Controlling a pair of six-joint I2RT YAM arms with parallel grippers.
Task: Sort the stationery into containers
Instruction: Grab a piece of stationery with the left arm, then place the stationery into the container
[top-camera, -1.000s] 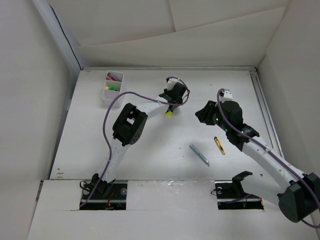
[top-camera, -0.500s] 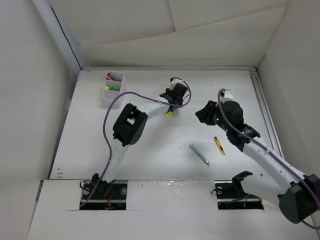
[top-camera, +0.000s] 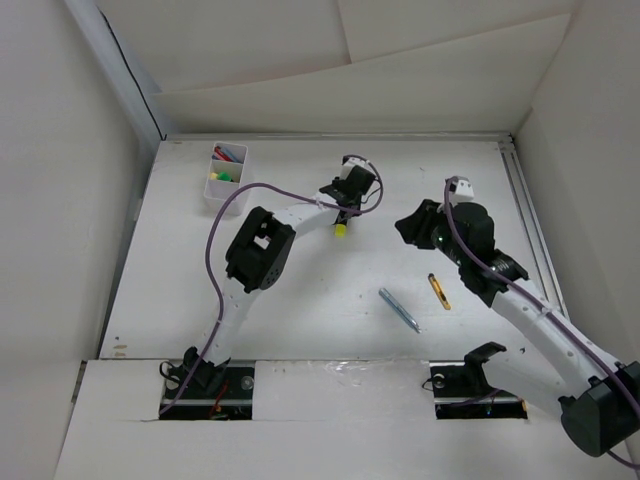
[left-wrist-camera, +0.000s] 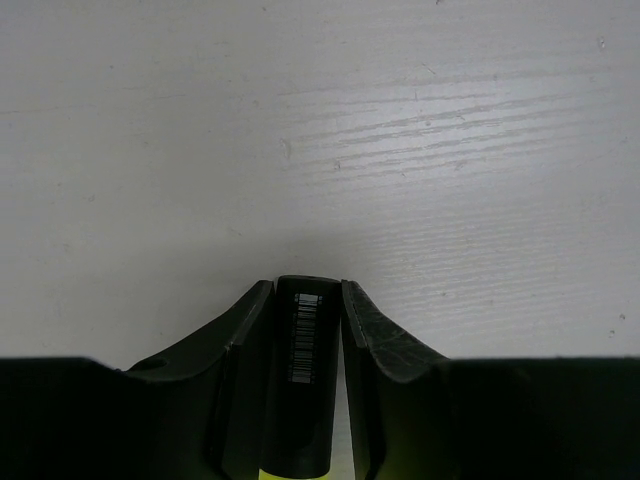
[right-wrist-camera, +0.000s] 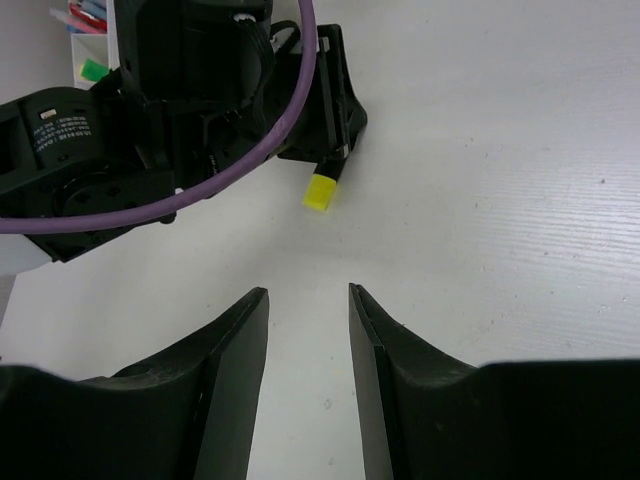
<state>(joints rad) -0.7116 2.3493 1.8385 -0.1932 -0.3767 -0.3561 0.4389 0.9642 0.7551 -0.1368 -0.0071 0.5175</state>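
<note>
**Yellow-ended marker gripped on the left, box toward the far-left corner**

Black in the barrel and yellow at one end, the stubby plastic marker sits clamped in the left gripper. Both fingers press flat against its sides, and its barcode label faces the left wrist camera. It hangs near the middle of the white table, somewhat toward the far edge. Its long axis runs roughly far-to-near, with the yellow end pointing at the near edge. Whether that end touches the tabletop I cannot tell.

The small white rectangular plastic box lies to the left of the held marker and a little farther back, close to the table's far-left corner. The left arm is plainly the nearer one, so I judge the carry to be a sideways sweep toward that corner.

The right gripper stands with its jaws apart, and only bare table shows between them.

Counts:
- One box, already holding red, green and yellow pieces too small to number.
- One marker in the grip.
- Two loose items on the table toward the near-right: a slim grey pen and a short black-and-yellow pen. Both lie on a diagonal, well apart from the box and closer to the right arm.
</note>
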